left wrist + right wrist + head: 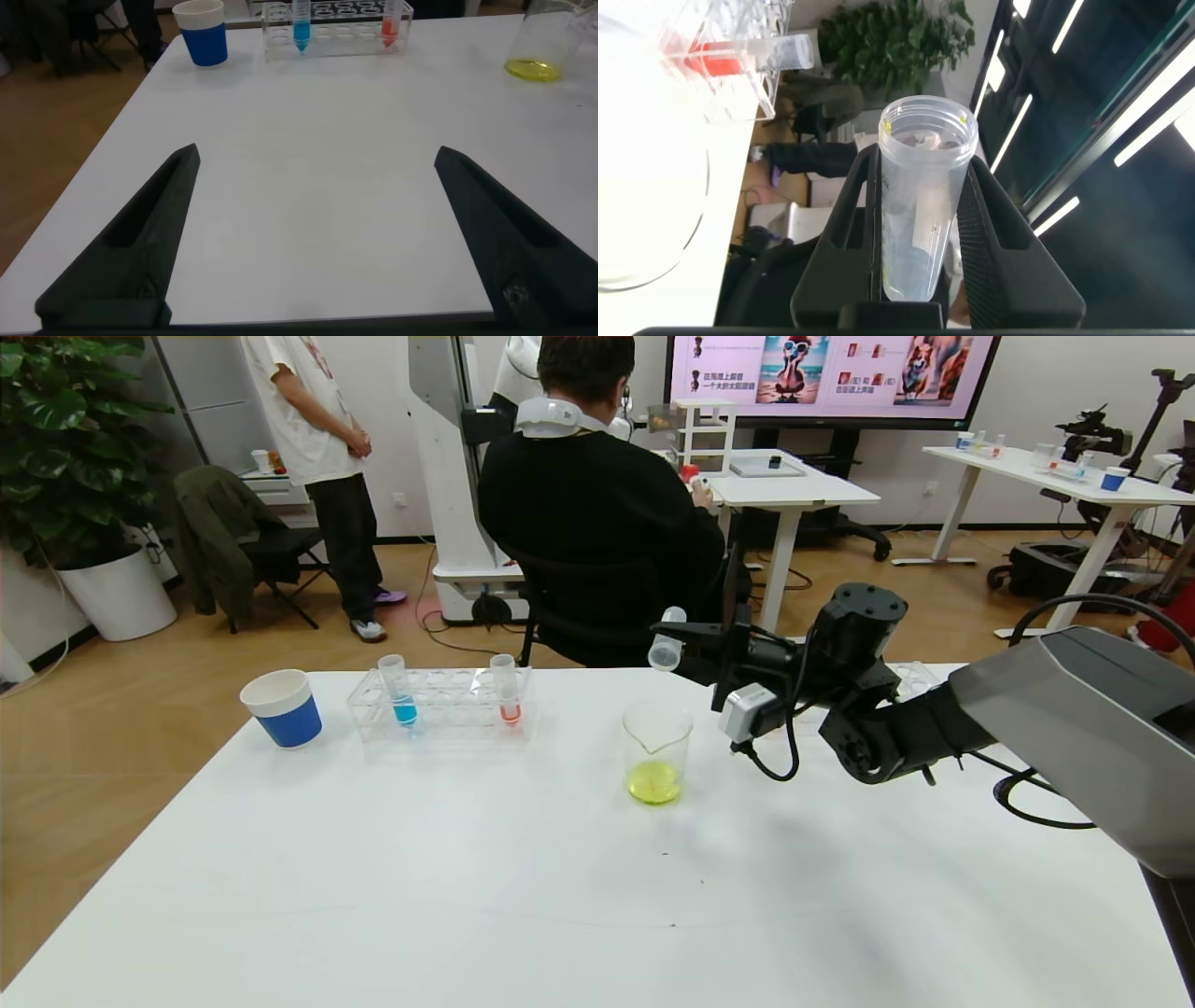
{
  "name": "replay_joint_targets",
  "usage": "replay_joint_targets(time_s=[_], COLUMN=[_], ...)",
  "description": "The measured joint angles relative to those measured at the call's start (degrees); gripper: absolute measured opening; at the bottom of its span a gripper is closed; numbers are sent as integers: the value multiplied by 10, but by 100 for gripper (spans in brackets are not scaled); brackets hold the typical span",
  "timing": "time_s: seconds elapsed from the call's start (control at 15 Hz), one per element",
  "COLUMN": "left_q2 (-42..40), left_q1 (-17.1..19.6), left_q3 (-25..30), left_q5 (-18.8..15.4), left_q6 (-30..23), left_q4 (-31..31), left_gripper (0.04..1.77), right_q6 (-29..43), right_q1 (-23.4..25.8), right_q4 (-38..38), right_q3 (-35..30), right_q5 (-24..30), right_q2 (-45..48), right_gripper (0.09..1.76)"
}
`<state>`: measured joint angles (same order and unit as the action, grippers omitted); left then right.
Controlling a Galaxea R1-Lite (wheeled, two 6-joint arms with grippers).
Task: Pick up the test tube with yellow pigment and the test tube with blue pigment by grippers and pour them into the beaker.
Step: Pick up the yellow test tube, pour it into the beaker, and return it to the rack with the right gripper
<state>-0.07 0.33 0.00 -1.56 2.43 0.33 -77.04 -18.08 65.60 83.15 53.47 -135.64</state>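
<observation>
My right gripper is shut on the test tube with yellow pigment, held tilted in the air above the beaker's far rim. In the right wrist view the tube sits between the fingers. It looks almost empty, with faint yellow traces at its mouth. The beaker stands mid-table with yellow liquid in its bottom. The test tube with blue pigment stands upright in the clear rack. My left gripper is open and empty, low over bare table at the near left.
An orange-tipped tube stands in the same rack, to the right of the blue one. A blue-and-white paper cup stands left of the rack. A seated person and other tables are beyond the table's far edge.
</observation>
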Motion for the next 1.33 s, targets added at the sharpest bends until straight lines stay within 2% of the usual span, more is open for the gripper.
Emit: replay_joint_targets(time_s=[0.27,0.47,0.6,0.8,0.93,1.13,1.33], left_q2=[0,0,0,0,0,0,0], left_q1=[0,0,0,0,0,0,0], left_q3=[0,0,0,0,0,0,0], left_q5=[0,0,0,0,0,0,0], left_q6=[0,0,0,0,0,0,0], left_q4=[0,0,0,0,0,0,0], left_gripper=[175,175,175,175,175,175,175], right_q6=[153,329,463,577,648,728,750], right_q1=[-6,-16,-30,-44,-46,-37,15], right_q4=[2,19,11,-71,-115,-194,-241], right_q3=[8,-2,-18,-86,-151,-242,-296], right_q5=[-81,-207,-328,-429,-453,-459,-419], right_q2=[45,88,124,191,236,313,371], right_gripper=[49,49,49,49,49,49,49])
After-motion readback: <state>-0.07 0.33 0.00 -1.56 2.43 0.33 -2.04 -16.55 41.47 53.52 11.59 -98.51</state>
